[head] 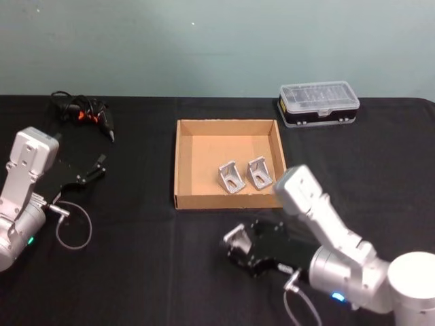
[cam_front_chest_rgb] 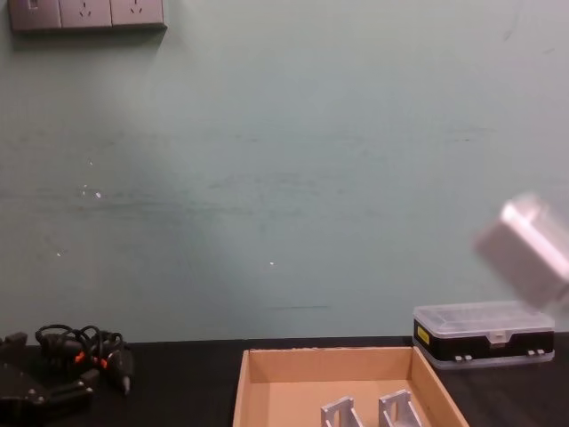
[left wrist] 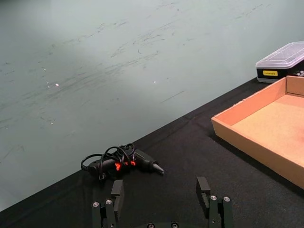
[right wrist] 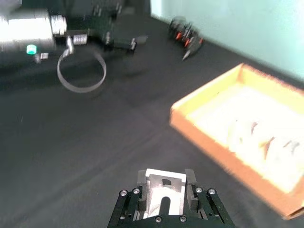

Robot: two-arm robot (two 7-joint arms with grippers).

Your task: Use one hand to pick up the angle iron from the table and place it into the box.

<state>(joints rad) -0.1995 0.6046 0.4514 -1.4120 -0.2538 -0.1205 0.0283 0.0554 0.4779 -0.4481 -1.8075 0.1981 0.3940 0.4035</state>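
Note:
My right gripper [head: 234,246] is shut on a silver angle iron [head: 236,237] in front of the box [head: 181,163], over the black table [head: 136,272]. In the right wrist view the angle iron [right wrist: 165,186] sits clamped between the two black fingers [right wrist: 190,178], with the tan box [right wrist: 209,97] ahead of it. Two more angle irons [head: 231,178] lie inside the box near its front right corner, also seen from the chest [cam_front_chest_rgb: 342,413]. My left gripper [head: 100,166] rests open on the left side of the table, holding nothing.
A black case with a clear lid [head: 318,103] stands behind the box at the right. A black tool with a tangled cable [head: 85,112] lies at the back left. A cable loop [head: 73,227] hangs by the left arm.

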